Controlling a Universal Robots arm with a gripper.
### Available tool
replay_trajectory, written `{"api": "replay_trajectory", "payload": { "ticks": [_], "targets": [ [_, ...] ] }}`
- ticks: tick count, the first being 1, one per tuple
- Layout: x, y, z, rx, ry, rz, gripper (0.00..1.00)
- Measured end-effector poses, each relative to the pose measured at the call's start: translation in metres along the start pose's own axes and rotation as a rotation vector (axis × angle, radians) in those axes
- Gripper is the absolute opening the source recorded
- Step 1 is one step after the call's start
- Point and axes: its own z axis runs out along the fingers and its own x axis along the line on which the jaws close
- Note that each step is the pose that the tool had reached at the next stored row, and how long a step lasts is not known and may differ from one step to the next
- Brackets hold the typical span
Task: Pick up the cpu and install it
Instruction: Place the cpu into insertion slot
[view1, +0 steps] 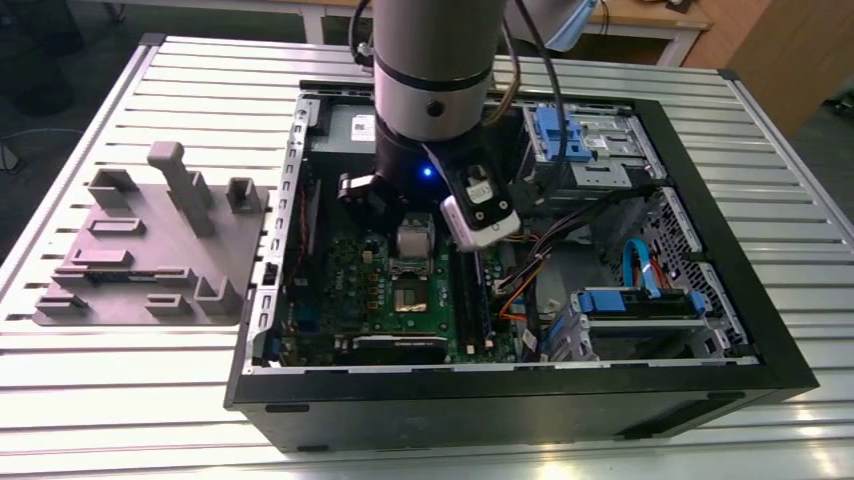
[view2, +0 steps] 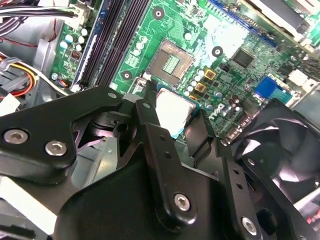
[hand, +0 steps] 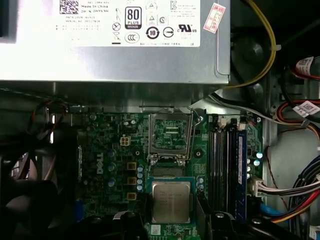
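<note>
The cpu (hand: 171, 201), a small square chip with a silvery top, hangs just above the green motherboard (hand: 105, 150) inside the open computer case (view1: 694, 260). My gripper (hand: 171, 216) is shut on it, with one black finger against each side. In the second wrist view the cpu (view2: 176, 110) sits between the fingers (view2: 148, 117), a short way from the open socket (view2: 170, 62). That socket (hand: 169, 134) has its metal frame raised. In the exterior view the arm reaches down into the case, and the cpu (view1: 415, 240) hangs above the socket (view1: 407, 298).
A tall grey metal box with a white label (hand: 115, 45) stands beside the socket. Long black memory sticks (hand: 227, 165) run along the board. A black fan (view2: 282, 150), loose cables (hand: 300, 185), blue drive bays (view1: 587, 140) and a grey fixture plate (view1: 147, 250) are nearby.
</note>
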Motion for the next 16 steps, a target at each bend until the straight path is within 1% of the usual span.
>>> {"api": "replay_trajectory", "payload": {
  "ticks": [5,8,12,16],
  "targets": [
    [-0.0005,-0.0004,0.0090,0.0002,0.0001,0.001,0.47],
    [-0.0005,-0.0030,0.0132,0.0001,-0.0001,0.004,0.47],
    [-0.0007,-0.0072,0.0166,0.0001,-0.0002,0.016,0.47],
    [-0.0011,-0.0088,0.0228,0.0001,-0.0005,0.027,0.47]
  ]
}}
